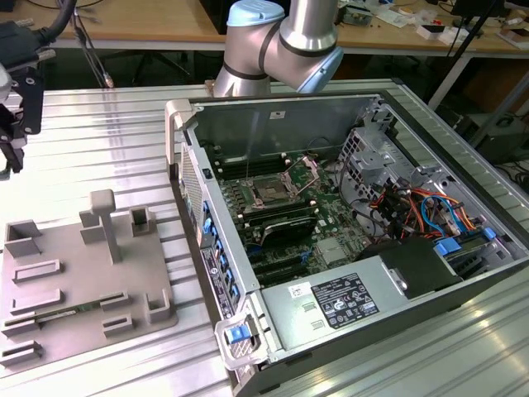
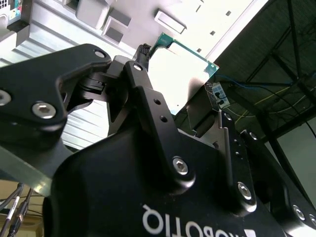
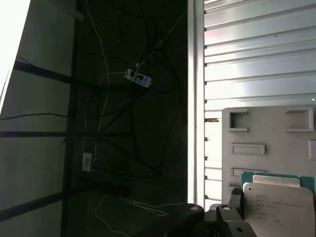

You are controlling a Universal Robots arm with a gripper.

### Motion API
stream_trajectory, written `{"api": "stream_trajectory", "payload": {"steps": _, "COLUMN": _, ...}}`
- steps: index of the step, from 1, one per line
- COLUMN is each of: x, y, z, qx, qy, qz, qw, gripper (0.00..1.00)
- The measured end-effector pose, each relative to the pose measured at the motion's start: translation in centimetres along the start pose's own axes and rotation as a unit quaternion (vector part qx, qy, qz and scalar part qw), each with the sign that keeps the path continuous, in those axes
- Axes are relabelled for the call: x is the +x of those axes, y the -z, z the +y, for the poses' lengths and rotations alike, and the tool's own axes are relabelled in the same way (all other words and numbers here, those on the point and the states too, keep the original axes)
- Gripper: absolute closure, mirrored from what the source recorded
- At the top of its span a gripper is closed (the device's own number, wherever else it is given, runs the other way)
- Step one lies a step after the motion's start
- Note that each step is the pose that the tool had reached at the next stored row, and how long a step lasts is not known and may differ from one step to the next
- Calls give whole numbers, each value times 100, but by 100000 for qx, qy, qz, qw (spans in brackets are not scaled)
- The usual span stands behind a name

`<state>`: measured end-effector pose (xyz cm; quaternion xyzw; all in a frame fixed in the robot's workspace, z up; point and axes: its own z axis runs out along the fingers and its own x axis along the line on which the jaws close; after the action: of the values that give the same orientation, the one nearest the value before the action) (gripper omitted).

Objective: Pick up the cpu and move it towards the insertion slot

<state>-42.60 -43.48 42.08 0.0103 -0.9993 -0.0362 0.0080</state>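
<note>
Now, item: pincer [image 2: 177, 78] pinching cpu [image 2: 180, 66], clear of tray [image 1: 78, 285]. Step: carry. I judge insertion slot [image 1: 271, 192] well apart; req. level transit.

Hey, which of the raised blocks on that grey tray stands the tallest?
The cross-shaped post at the grey tray's far edge in the exterior view. It rises well above the others, which are low frames and short blocks.

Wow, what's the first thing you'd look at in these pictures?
The big open computer case takes up the middle of the exterior view, with its green board and the insertion slot laid bare. In the second wrist view, the shiny square cpu is pinched in the black jaws, with the grey tray behind it.
</note>
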Motion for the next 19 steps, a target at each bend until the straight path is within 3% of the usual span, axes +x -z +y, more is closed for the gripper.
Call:
{"api": "stream_trajectory", "payload": {"steps": 10, "x": -72, "y": 1, "z": -1, "qx": -1, "qy": 2, "qz": -3, "qw": 100000, "gripper": 45}}
{"api": "stream_trajectory", "payload": {"steps": 19, "x": -91, "y": 1, "z": -2, "qx": -3, "qy": 13, "qz": -2, "qw": 100000, "gripper": 45}}
